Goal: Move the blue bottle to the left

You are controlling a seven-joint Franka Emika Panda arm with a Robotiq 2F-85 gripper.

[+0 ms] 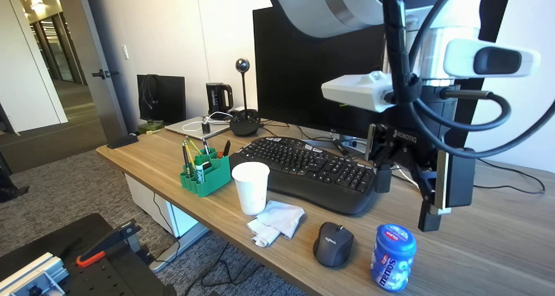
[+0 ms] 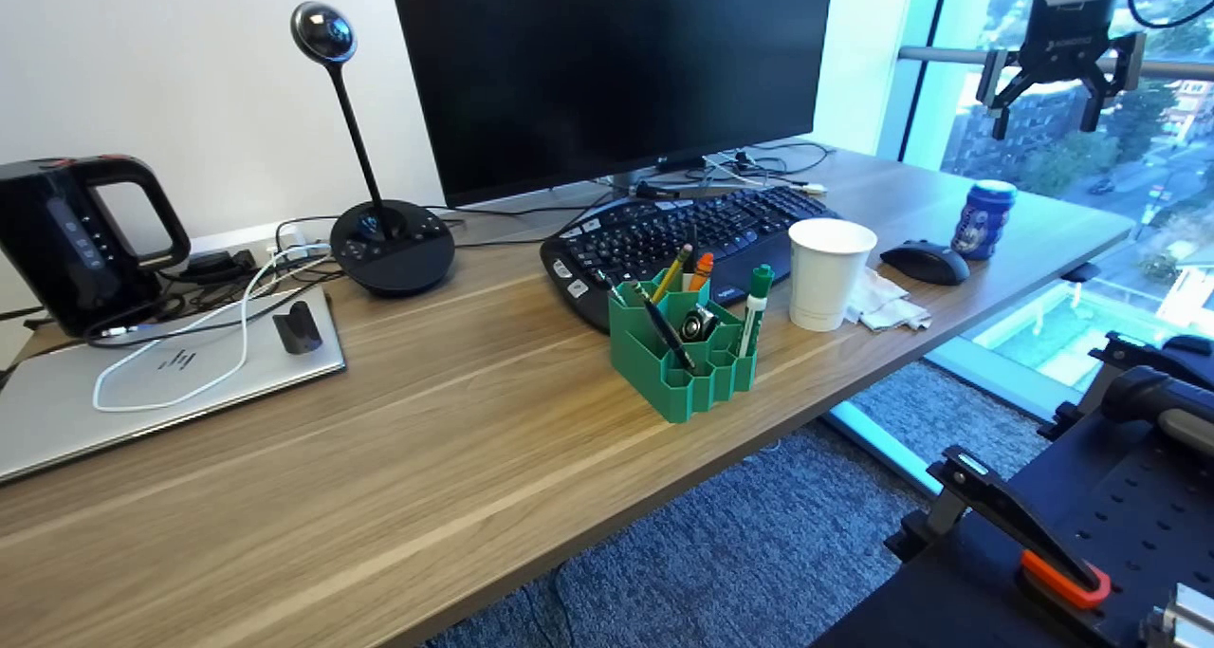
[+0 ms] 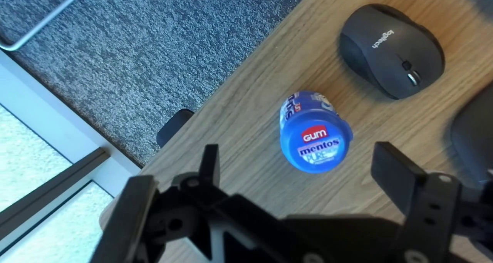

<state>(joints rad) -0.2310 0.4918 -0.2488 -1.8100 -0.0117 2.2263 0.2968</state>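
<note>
While the gripper gapes, the blue bottle stands lower; apart.

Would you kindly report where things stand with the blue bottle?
Gripper open, empty. Blue bottle upright on desk. Mouse beside it, possibly in the way.

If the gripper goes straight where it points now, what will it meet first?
Likely the blue bottle: its lid appears between the open fingers in the wrist view. Depth is unclear, so the gripper may pass beside it toward the desk.
</note>
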